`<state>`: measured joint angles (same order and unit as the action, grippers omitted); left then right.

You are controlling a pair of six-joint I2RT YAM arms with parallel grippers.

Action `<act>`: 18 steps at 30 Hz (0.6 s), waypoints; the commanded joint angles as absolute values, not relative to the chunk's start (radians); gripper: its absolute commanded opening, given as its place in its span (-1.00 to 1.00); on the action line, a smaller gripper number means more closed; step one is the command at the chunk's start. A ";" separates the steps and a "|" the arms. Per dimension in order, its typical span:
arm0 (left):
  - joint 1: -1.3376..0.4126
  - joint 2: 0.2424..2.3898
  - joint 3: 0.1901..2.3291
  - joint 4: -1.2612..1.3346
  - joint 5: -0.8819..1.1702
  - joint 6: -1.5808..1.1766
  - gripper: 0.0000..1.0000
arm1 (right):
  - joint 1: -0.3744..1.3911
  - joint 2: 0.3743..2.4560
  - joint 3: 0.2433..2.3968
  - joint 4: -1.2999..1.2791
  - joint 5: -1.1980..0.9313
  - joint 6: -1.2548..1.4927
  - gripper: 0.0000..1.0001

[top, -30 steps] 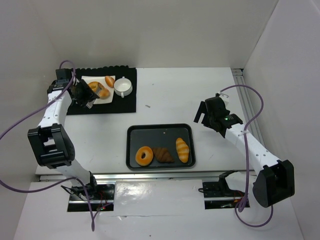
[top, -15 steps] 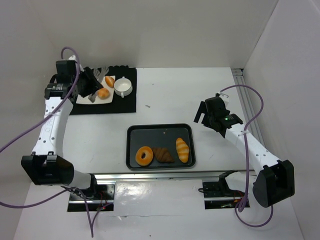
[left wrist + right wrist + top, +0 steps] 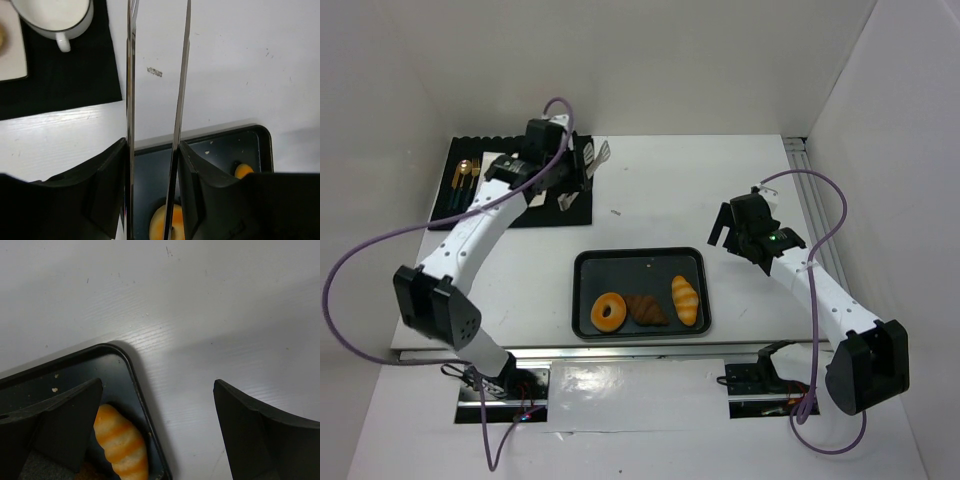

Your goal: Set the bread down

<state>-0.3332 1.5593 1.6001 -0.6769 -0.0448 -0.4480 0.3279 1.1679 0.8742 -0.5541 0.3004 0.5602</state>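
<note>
My left gripper (image 3: 572,168) is part open around metal tongs (image 3: 598,153), held above the right edge of the black mat (image 3: 520,212). In the left wrist view the tongs (image 3: 131,100) hang open with nothing between the blades. The black tray (image 3: 582,262) holds a donut (image 3: 609,312), a brown croissant (image 3: 646,309) and a striped roll (image 3: 685,299). The white plate's corner (image 3: 10,55) and a white cup (image 3: 52,17) show on the mat. My right gripper (image 3: 725,228) is open and empty above the table, right of the tray; the roll (image 3: 120,442) lies by its left finger.
Golden cutlery (image 3: 467,178) lies at the mat's left end. The plate's breads are hidden under my left arm in the top view. A small speck (image 3: 616,212) lies on the white table. White walls enclose the table on three sides.
My left arm has swung right from the plate, carrying the tongs across the mat to its right edge. The right arm has not moved.
</note>
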 commanded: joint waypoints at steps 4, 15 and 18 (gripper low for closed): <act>-0.391 1.750 1.767 -0.604 -0.133 -0.434 0.08 | 0.334 1.147 0.896 -0.552 0.333 0.561 0.98; -0.448 2.153 2.204 -0.623 -0.193 -0.405 0.13 | 0.334 1.167 0.896 -0.552 0.344 0.561 0.98; -0.448 2.264 2.276 -0.623 -0.221 -0.394 0.13 | 0.334 1.167 0.887 -0.541 0.333 0.561 0.98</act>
<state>-0.4469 2.2086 2.2013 -0.6403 -0.1818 -0.4244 0.3279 1.1683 0.8742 -0.5552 0.3225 0.5598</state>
